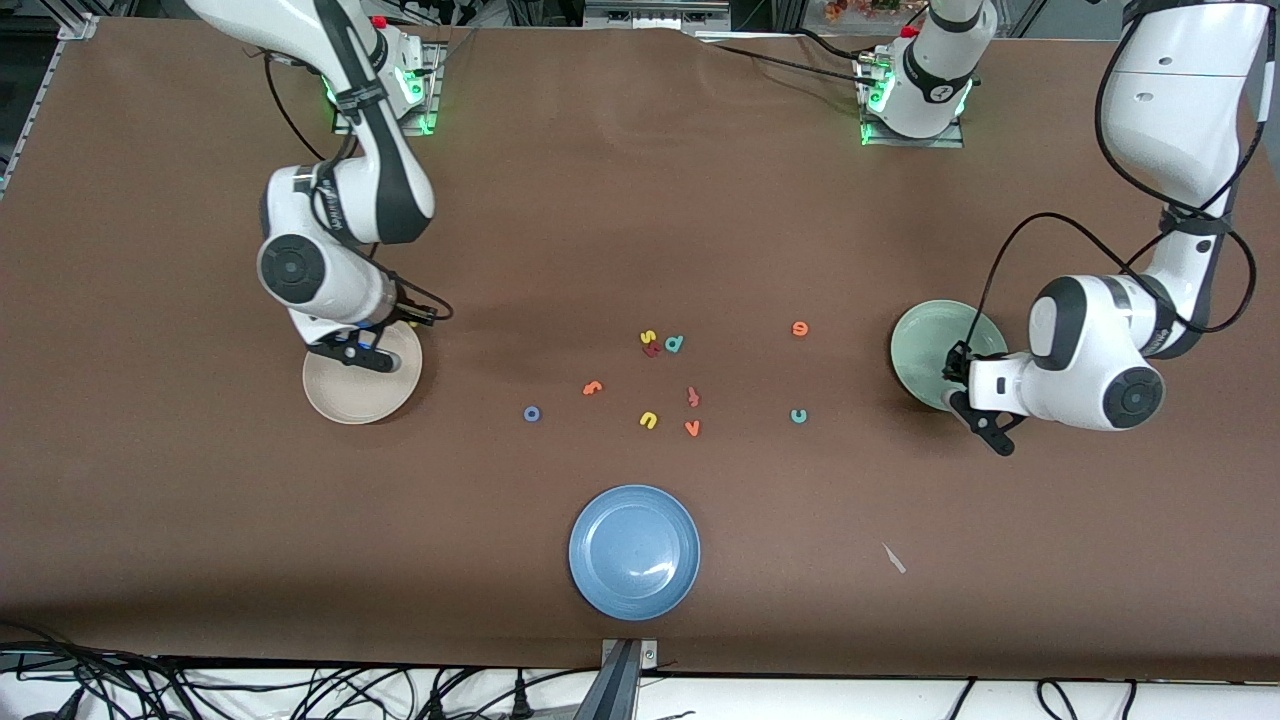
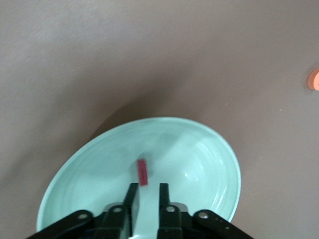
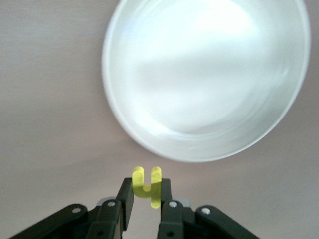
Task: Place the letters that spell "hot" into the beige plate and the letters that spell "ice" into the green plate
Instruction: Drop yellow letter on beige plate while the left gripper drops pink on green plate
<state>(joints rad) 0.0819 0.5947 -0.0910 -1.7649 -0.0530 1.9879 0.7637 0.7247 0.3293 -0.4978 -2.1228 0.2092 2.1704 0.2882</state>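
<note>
My left gripper hangs over the green plate, open by a narrow gap. The dark red i shows just past the fingertips, against the inside of the green plate, with nothing between the fingers. My right gripper is shut on the yellow h, low over the table just outside the rim of the beige plate. On the table lie the blue o, orange t, orange e and teal c.
Other letters lie mid-table: yellow s, teal d, salmon-red f-like letter, yellow u, orange v. A blue plate sits nearest the front camera. A small pale scrap lies toward the left arm's end.
</note>
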